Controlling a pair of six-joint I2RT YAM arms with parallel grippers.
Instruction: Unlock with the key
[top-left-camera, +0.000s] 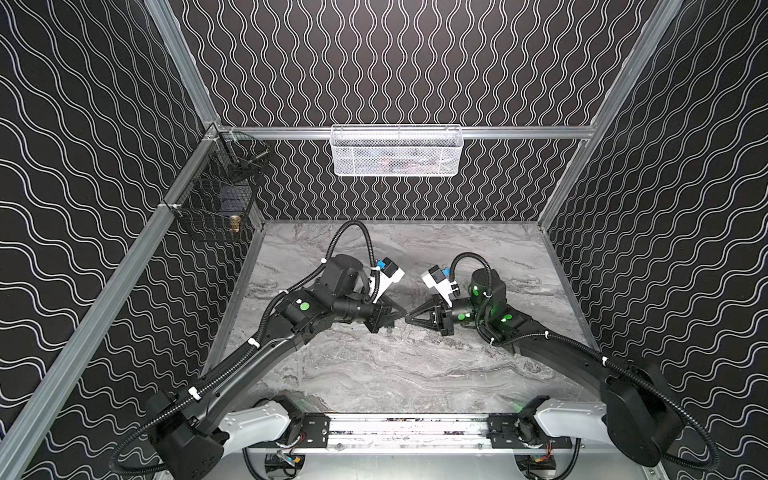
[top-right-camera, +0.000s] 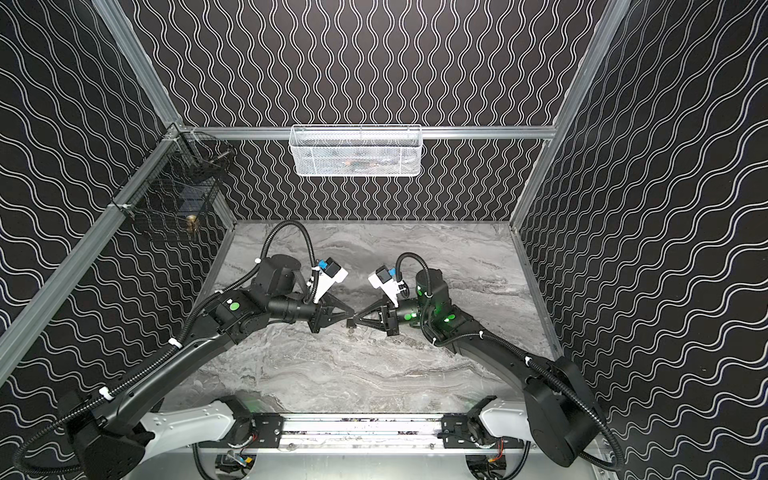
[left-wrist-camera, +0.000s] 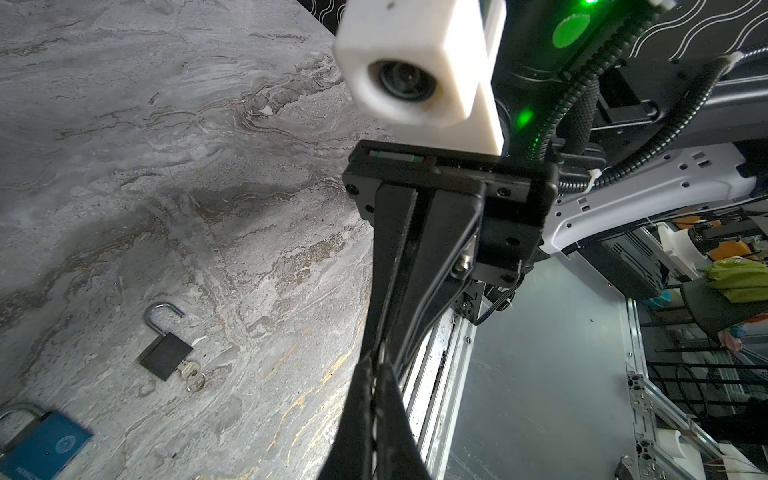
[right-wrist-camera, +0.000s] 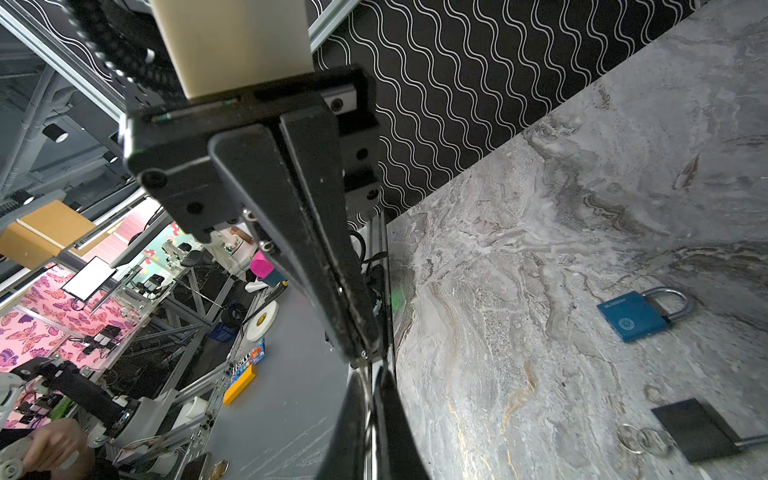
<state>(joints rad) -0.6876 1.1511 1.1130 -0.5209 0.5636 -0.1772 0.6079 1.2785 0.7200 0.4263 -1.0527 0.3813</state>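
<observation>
While left gripper (top-left-camera: 401, 316) and right gripper (top-left-camera: 411, 319) are hovering tip to tip over mid-worktop, both pinched closed and holding nothing | black padlock (left-wrist-camera: 166, 357) is lying beneath them, shackle swung free, key (left-wrist-camera: 189, 368) sitting in its base | blue padlock (left-wrist-camera: 41, 444) is lying near, shackle down | step: unlocking is looking finished | next: probably calling for both arms lifting clear without nudging the lock

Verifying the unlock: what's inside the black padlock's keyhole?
A silver key sits in the black padlock. Only its head shows; the blade is hidden inside the body. The shackle stands open.
</observation>
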